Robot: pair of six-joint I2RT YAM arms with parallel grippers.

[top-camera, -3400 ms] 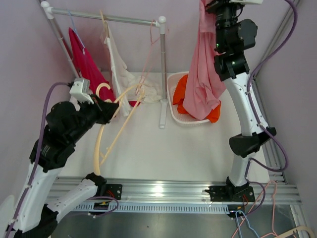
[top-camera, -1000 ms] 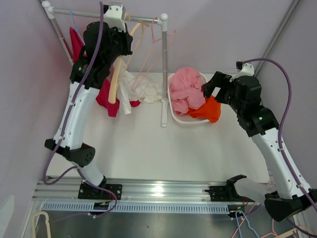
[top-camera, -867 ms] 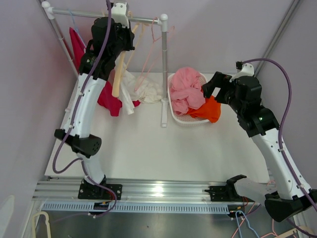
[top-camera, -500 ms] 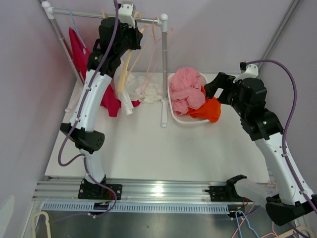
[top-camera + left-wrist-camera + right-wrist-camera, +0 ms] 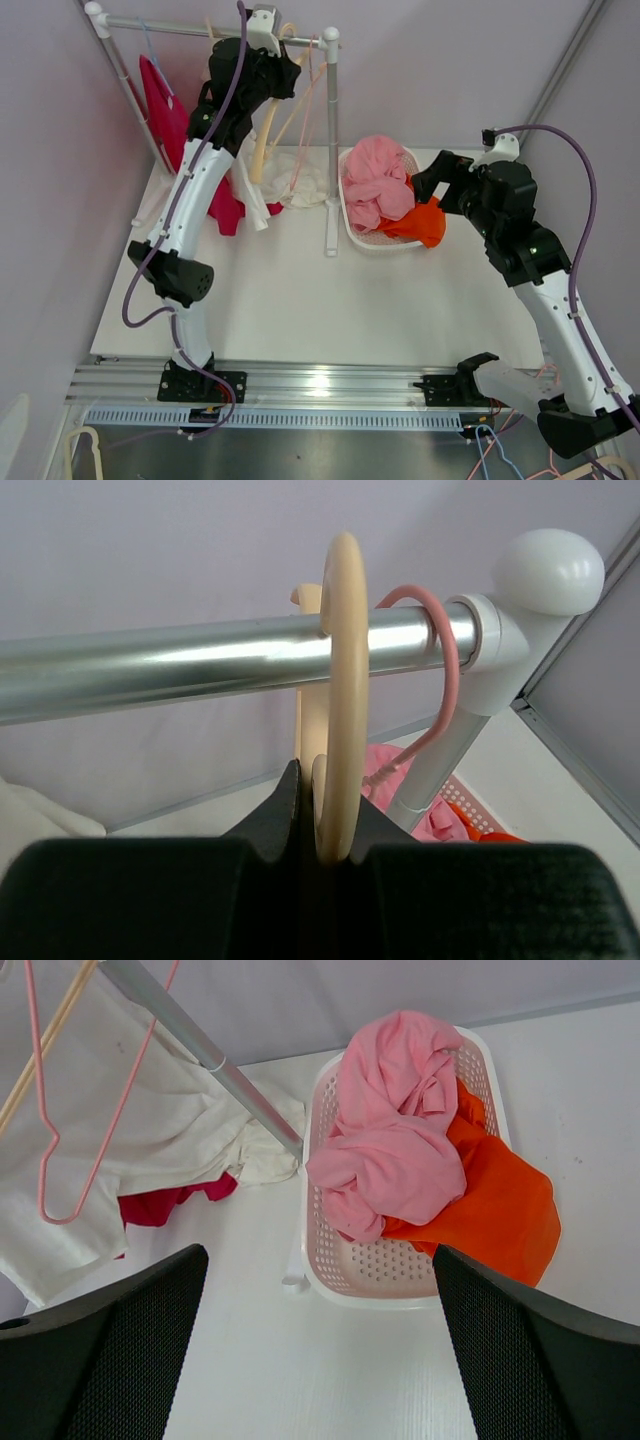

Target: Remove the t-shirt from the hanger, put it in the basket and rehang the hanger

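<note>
From above, a red garment (image 5: 165, 110) hangs at the far left of the rail (image 5: 170, 27). Just right of it the left arm reaches up so that the left gripper (image 5: 272, 78) sits close under the bar. That view shows the cream hanger (image 5: 262, 140) hanging bare and slanting down from the gripper, but not how it meets the rail. The left wrist camera fills that in: the hanger's hook (image 5: 343, 680) is looped over the metal rail (image 5: 180, 665). The left gripper (image 5: 325, 832) is clamped tight on the hanger's neck just below the bar, its jaws nearly together with the neck between them. Beside the hook, toward the white end cap (image 5: 548, 570), the thin hook of a pink hanger (image 5: 452, 670) also rides the rail. The right wrist camera gives a plain look at the white garment (image 5: 150, 1140) draped low beneath the rail, with red cloth showing under its edge. To the right of the rack's post, the pink t-shirt (image 5: 375, 185) is off any hanger and lies crumpled in the white basket (image 5: 350, 225) on the table. It rests partly over an orange garment (image 5: 425, 220) that spills across the basket's right rim. Farthest right, the right gripper (image 5: 428, 178) hovers above the basket with its jaws spread wide, holding nothing and touching nothing. Its two dark fingers (image 5: 100, 1350) frame the basket in its own camera.
</note>
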